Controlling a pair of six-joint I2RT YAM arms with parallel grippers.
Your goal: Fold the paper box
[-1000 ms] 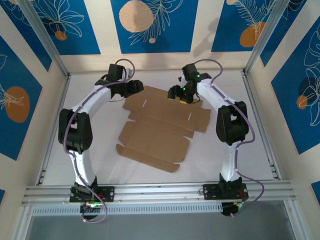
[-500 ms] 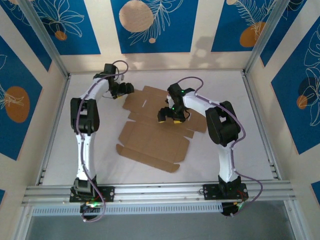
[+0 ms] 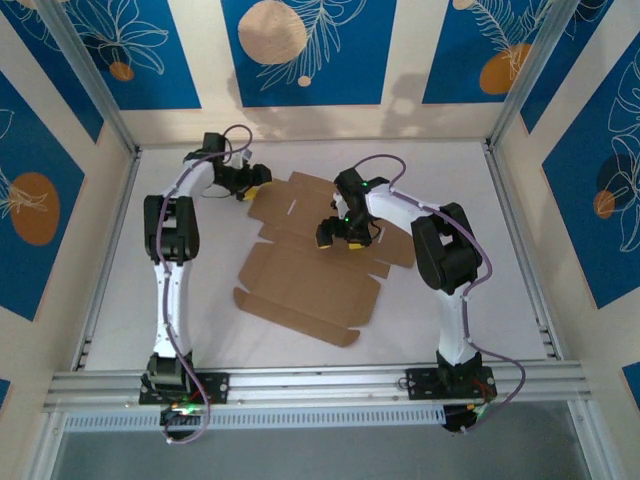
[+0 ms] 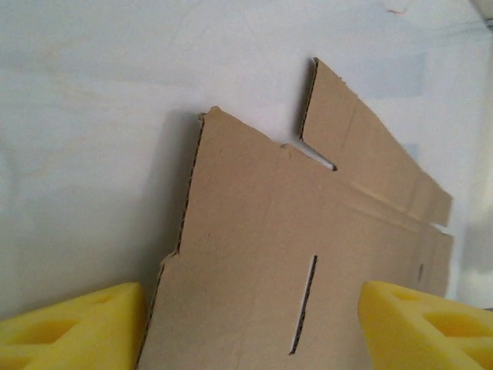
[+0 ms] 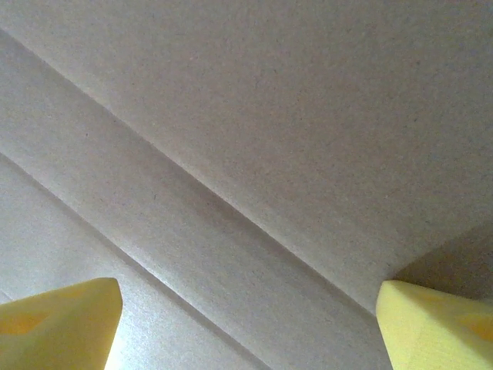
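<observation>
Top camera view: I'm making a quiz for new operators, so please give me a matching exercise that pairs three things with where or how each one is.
Things:
1. left gripper
2. right gripper
3. paper box

Places or states:
a. spread open, not yet folded
b. over the middle of the cardboard, open
c. at the cardboard's far left corner, open

Pairs: 1-c, 2-b, 3-a

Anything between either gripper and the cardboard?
Nothing visible. The flat brown cardboard paper box lies uncovered on the white table; left gripper at its far-left corner, right gripper over its middle panels, jaws of both open.
</observation>
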